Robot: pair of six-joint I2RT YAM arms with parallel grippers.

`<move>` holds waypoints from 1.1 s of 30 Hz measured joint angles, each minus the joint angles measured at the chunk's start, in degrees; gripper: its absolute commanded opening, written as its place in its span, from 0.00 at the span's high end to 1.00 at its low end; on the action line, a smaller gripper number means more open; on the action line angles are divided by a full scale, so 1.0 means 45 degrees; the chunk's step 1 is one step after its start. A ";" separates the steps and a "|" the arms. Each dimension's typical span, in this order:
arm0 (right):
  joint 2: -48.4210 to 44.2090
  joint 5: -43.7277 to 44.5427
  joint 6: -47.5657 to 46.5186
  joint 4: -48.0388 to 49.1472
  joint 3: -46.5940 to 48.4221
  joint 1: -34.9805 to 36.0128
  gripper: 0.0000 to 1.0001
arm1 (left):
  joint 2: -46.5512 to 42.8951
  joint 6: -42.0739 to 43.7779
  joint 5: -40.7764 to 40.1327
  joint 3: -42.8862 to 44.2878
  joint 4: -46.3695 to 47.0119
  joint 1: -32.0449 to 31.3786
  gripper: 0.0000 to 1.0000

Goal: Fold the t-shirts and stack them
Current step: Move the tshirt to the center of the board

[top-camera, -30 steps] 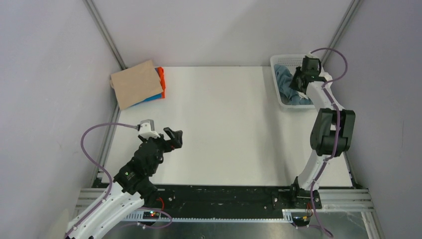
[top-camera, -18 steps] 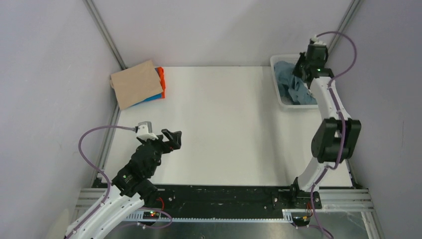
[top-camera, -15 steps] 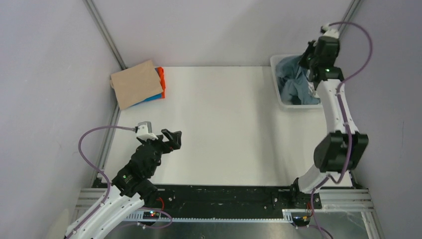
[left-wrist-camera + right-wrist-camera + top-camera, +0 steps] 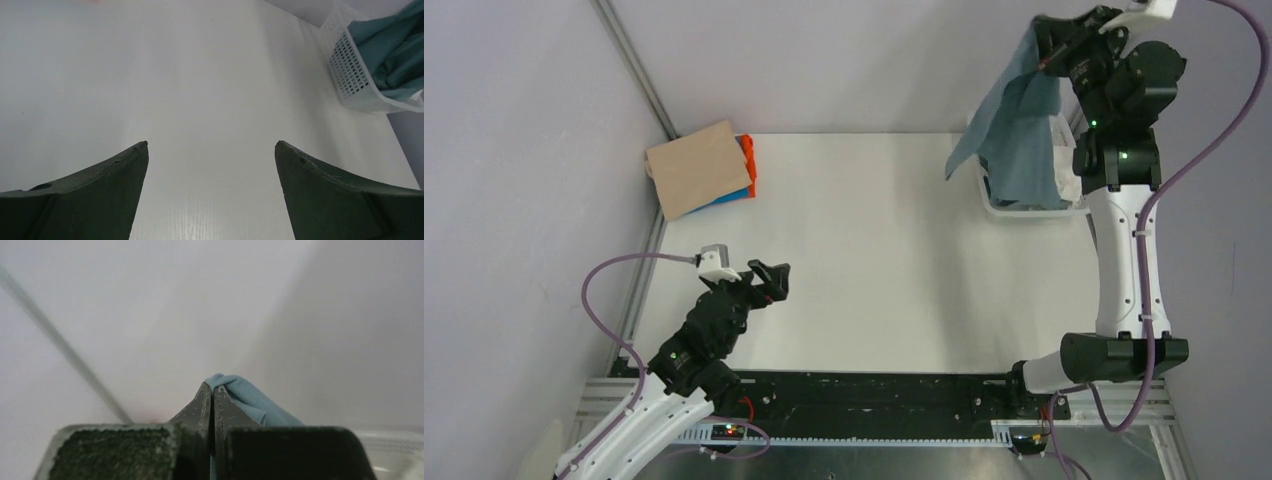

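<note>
Shirt of slate blue-grey cloth [image 4: 1014,130] is hanging from the right gripper [image 4: 1046,58] in the top view, high over the table's 2 o'clock corner. Claw is pinching tight on the shirt's top edge. Cloth is draping down in a long fold, its lower end trailing into the white plastic mesh basket [image 4: 1014,212]; one loose corner is dangling out toward 9 o'clock, above the white table [image 4: 884,260]. At 10 o'clock a folded stack is sitting: tan t-shirt [image 4: 699,168] on top, orange t-shirt [image 4: 747,150] and bright blue t-shirt [image 4: 734,194] peeking from under its near and right edges. Left gripper [image 4: 774,275] is hovering at 8 o'clock, well apart from stack and basket.

Left wrist view: left gripper [image 4: 211,145] is gaping wide, nothing between its dark fingers [image 4: 100,185], bare table [image 4: 200,75] showing below. Basket [image 4: 350,75] is lying at 2 o'clock of this view with blue-grey cloth [image 4: 395,55] bunching inside and rising out of frame.

Right wrist view: right gripper [image 4: 211,390] is pressing its fingers together with only a thin seam between, a bunched fold of the blue-grey shirt [image 4: 245,395] poking out at the tips and falling away toward 4 o'clock. Pale wall is filling the background.
</note>
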 measured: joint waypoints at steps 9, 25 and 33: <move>0.1598 -0.1418 0.0087 -0.0709 0.4167 0.3614 1.00 | -0.0403 -0.0287 0.0087 0.0000 -0.0097 0.0000 0.00; 0.2030 -0.1588 0.0554 0.2103 0.6445 0.6319 1.00 | -0.0529 -0.0500 0.0068 0.0000 -0.0544 0.0000 0.00; -0.2307 0.0641 0.0835 0.0738 -0.1515 0.6489 1.00 | -0.1122 -0.1253 -0.0029 0.0005 -0.1880 0.0000 0.00</move>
